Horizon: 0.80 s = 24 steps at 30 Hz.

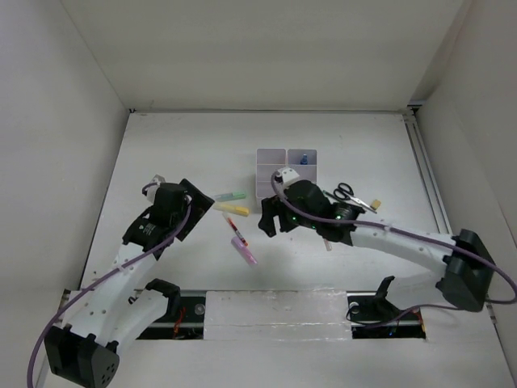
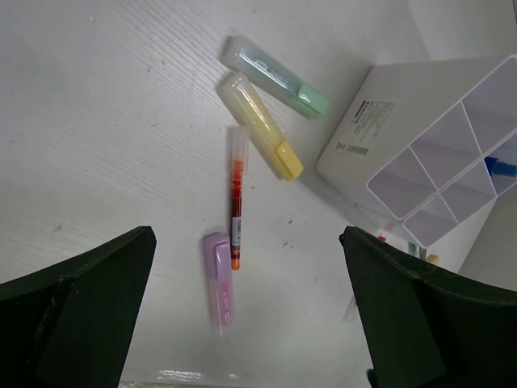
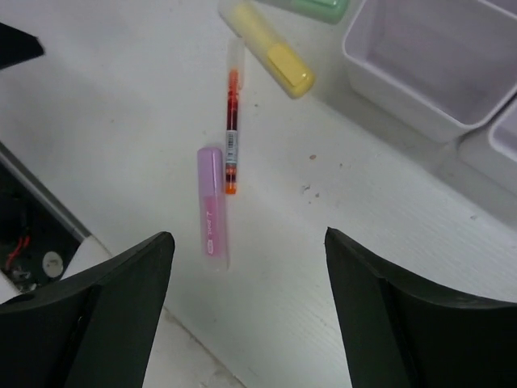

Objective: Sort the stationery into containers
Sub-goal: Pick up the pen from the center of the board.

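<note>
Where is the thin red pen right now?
In the top view, the red pen lies left of the white tray's near corner, between the yellow highlighter above it and the pink highlighter below it.

Two markers (image 1: 231, 196) are laid left of the tray (image 1: 262, 171); a pen (image 1: 234, 227) and a third marker (image 1: 245, 251) are laid in front.

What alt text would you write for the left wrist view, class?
A green highlighter, yellow highlighter, thin red pen and pink highlighter lie on a white table beyond the open left gripper. A white organiser tray sits at right.
</note>
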### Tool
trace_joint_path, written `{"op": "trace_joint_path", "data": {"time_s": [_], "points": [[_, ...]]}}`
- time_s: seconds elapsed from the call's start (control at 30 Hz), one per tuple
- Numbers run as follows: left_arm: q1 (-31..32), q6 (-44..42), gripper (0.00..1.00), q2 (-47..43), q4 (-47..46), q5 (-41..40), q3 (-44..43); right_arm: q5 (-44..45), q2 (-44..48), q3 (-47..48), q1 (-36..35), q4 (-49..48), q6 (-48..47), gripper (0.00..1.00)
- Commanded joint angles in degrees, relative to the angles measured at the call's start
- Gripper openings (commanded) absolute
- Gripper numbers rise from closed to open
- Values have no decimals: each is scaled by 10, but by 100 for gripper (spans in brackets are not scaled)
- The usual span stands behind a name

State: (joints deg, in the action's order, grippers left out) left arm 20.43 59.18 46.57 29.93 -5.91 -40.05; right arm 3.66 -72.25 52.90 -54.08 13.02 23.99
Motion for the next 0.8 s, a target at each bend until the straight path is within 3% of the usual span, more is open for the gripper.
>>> {"op": "trace_joint_path", "data": {"time_s": [0.0, 0.17, 0.37, 0.4, 0.77], "points": [[1, 36, 100, -7, 28, -40, -6, 30, -66, 59, -10, -62, 11, 80], [-11, 18, 100, -17, 41, -46, -20, 30, -209, 146, -15, -77, -8, 71], [-22, -70, 100, 9, 80, -45, -86, 36, -304, 217, -32, -63, -8, 61], [-22, -76, 100, 9, 80, -52, -92, 36, -328, 226, -38, -57, -8, 56], [-22, -100, 100, -2, 87, -52, -98, 70, -414, 287, -61, -5, -13, 47]]}}
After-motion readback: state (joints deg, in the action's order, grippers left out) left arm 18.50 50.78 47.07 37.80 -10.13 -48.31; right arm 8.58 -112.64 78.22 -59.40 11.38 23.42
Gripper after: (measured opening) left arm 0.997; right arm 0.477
